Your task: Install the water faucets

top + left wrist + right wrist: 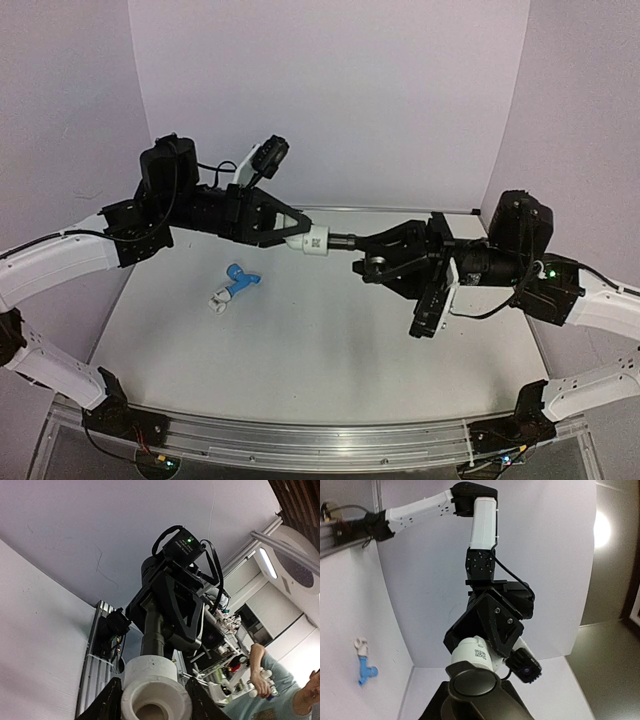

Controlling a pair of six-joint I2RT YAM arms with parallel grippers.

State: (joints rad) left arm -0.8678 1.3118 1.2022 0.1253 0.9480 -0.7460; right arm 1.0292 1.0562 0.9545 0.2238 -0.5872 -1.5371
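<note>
1. Top external view is showing the left tool (298,236) clamping the white fitting (316,240) in mid-air. Left wrist view is agreeing: the fitting is sitting snug between the fingers (107,705).
2. Right tool (372,262) is gripping narrow on the grey metal faucet (350,239), just on the right-arm side of the fitting. The stem is lining up with the fitting's end and meeting it.
3. Cannot tell whether the stem is sitting inside the fitting or only touching it. No view is showing how deep it is going.
4. Blue faucet (243,279) is lying on the surface (320,360), below the fitting and toward its left-arm side, well apart from it. No tool is touching it.
5. Small white piece (218,298) is sitting at the blue faucet's end and looking joined to it. I'm judging that one done, but not confirming it.
6. Progress estimate: I'm calling it roughly halfway. What is remaining is seating the grey faucet fully into the fitting, then letting go of the pair.
</note>
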